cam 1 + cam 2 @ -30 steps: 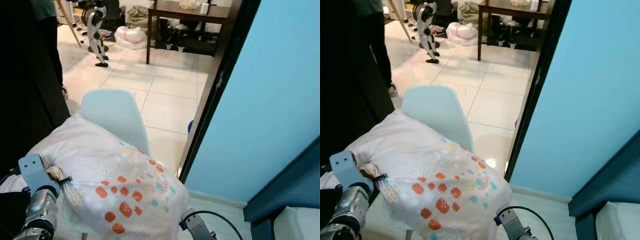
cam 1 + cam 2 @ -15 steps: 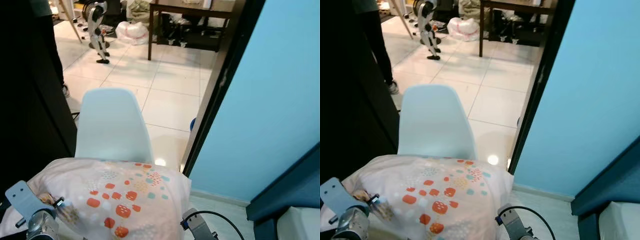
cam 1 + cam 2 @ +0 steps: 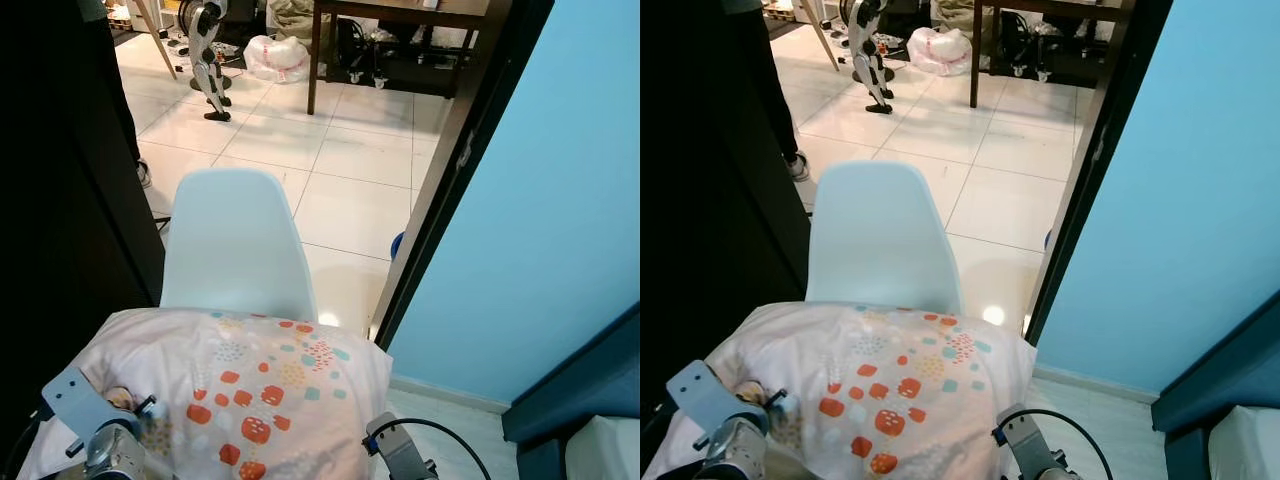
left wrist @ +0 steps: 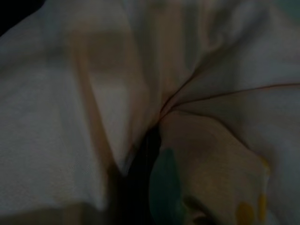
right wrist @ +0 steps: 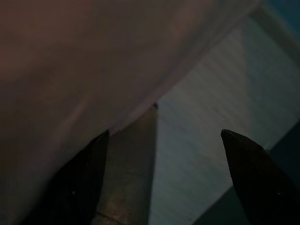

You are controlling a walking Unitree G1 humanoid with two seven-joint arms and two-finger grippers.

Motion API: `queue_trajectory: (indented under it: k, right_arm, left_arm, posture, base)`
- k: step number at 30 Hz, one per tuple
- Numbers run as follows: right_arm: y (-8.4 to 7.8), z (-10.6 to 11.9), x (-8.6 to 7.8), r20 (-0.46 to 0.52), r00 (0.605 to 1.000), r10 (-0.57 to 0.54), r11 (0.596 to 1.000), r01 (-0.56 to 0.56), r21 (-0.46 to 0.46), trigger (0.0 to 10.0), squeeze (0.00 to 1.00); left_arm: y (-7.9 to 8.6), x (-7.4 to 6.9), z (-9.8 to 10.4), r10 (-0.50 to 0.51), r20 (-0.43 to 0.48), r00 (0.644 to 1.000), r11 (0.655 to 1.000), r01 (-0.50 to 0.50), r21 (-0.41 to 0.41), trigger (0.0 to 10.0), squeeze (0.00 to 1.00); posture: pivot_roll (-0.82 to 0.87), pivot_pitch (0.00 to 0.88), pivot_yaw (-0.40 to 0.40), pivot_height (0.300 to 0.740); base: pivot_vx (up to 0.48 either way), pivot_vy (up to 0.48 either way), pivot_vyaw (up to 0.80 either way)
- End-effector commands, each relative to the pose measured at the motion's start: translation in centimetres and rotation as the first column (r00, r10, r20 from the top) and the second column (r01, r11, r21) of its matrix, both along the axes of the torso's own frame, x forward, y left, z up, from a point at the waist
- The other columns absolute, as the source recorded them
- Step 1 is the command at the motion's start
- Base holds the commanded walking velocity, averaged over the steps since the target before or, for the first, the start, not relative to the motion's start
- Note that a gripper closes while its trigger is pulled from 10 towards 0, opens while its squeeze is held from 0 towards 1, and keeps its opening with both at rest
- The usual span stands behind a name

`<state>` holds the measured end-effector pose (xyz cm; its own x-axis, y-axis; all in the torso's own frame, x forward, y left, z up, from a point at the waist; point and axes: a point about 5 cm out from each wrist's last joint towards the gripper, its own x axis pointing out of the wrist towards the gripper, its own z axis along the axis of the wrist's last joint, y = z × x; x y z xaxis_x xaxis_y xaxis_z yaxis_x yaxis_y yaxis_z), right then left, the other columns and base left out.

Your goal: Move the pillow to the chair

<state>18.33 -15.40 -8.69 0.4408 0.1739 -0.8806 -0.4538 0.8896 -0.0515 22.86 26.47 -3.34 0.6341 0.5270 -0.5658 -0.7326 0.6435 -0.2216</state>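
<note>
The white pillow (image 3: 230, 385) with orange and teal spots lies low in front of the white chair's backrest (image 3: 235, 240), hiding the seat. Whether it rests on the seat I cannot tell. My left gripper (image 3: 120, 420) is at the pillow's near left corner, where the fabric bunches around it. The left wrist view shows pillow cloth (image 4: 197, 93) gathered into a tight pinch. My right gripper (image 5: 164, 159) is beside the pillow's near right edge, and its two black fingertips (image 5: 91, 173) stand wide apart, with the pillow (image 5: 70, 61) lying against one of them.
A dark door frame (image 3: 440, 190) and a blue wall (image 3: 550, 200) stand on the right, a black panel (image 3: 60, 200) on the left. Beyond the chair the tiled floor (image 3: 340, 160) runs to a dark table (image 3: 400, 12), a white bag (image 3: 275, 58) and another robot's legs (image 3: 205, 50).
The pillow has come down from a raised, tilted position over the chair back to lie low before it. The backrest is now uncovered. The camera has shifted slightly.
</note>
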Motion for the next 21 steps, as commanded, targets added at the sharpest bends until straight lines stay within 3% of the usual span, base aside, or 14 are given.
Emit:
queue_trajectory:
  k: [1,5,7,8,10,14,15,16,17,21]
  right_arm:
    - [0.7,-0.5,-1.2,-0.069,0.998,-0.006,0.998,0.011,0.069,10.0,0.0]
    - [1.6,-0.1,-0.4,-0.05,0.999,0.016,0.99,-0.009,0.144,10.0,0.0]
    - [1.9,1.1,1.9,-0.002,0.997,-0.083,0.969,0.081,0.235,10.0,0.0]
    - [1.9,1.1,1.9,-0.002,0.997,-0.083,0.969,0.081,0.235,10.0,0.0]
    - [2.1,2.3,3.9,0.021,0.981,-0.193,0.924,0.175,0.339,10.0,0.0]
    - [2.1,2.9,4.8,0.032,0.968,-0.25,0.899,0.22,0.378,10.0,0.0]
    - [2.1,3.2,5.2,0.033,0.957,-0.289,0.879,0.251,0.405,10.0,0.0]
    - [2.1,3.6,5.8,0.016,0.931,-0.364,0.824,0.314,0.472,10.0,0.0]
    - [2.1,3.6,5.8,0.016,0.931,-0.364,0.824,0.314,0.472,10.0,0.0]
    - [2.6,3.9,6.1,-0.031,0.912,-0.409,0.75,0.355,0.557,10.0,0.0]
  left_arm:
    - [-1.3,-0.6,-0.9,-0.044,-0.032,0.999,0.999,0.043,-0.022,10.0,0.0]
    - [-1.3,-0.9,-1.1,-0.046,-0.039,0.998,0.999,0.045,-0.024,10.0,0.0]
    - [-1.4,-1.1,-1.3,-0.061,-0.046,0.997,0.998,0.06,-0.02,10.0,0.0]
    - [-1.4,-1.1,-1.3,-0.061,-0.046,0.997,0.998,0.06,-0.02,10.0,0.0]
    - [-1.4,-1.2,-1.3,-0.062,-0.045,0.997,0.998,0.061,-0.018,10.0,0.0]
    - [-1.5,-1.2,-1.3,-0.063,-0.043,0.997,0.998,0.062,-0.017,10.0,0.0]
    - [-1.5,-1.2,-1.3,-0.065,-0.041,0.997,0.998,0.064,-0.016,10.0,0.0]
    - [-1.5,-1.1,-1.3,-0.065,-0.033,0.997,0.998,0.065,-0.017,10.0,0.0]
    - [-1.5,-1.1,-1.3,-0.065,-0.033,0.997,0.998,0.065,-0.017,10.0,0.0]
    - [-1.7,-0.8,-1.1,-0.083,-0.004,0.997,0.996,0.083,-0.023,10.0,0.0]
  posture:
    - [-0.05,0.131,-0.051,0.655]
    - [-0.04,0.131,-0.05,0.64]
    - [-0.04,0.131,-0.05,0.625]
    - [-0.04,0.131,-0.05,0.625]
    - [-0.04,0.138,-0.052,0.61]
    - [-0.04,0.141,-0.054,0.6]
    - [-0.04,0.141,-0.054,0.595]
    - [-0.03,0.144,-0.054,0.595]
    - [-0.03,0.144,-0.054,0.595]
    - [-0.03,0.144,-0.054,0.595]
  base:
    - [0.0,0.0,0.0]
    - [0.0,0.0,0.0]
    - [0.0,0.0,0.0]
    - [0.0,0.0,0.0]
    - [0.0,0.0,0.0]
    - [0.0,0.0,0.0]
    - [0.0,0.0,0.0]
    - [0.0,0.0,0.0]
    - [0.0,0.0,0.0]
    - [0.0,0.0,0.0]
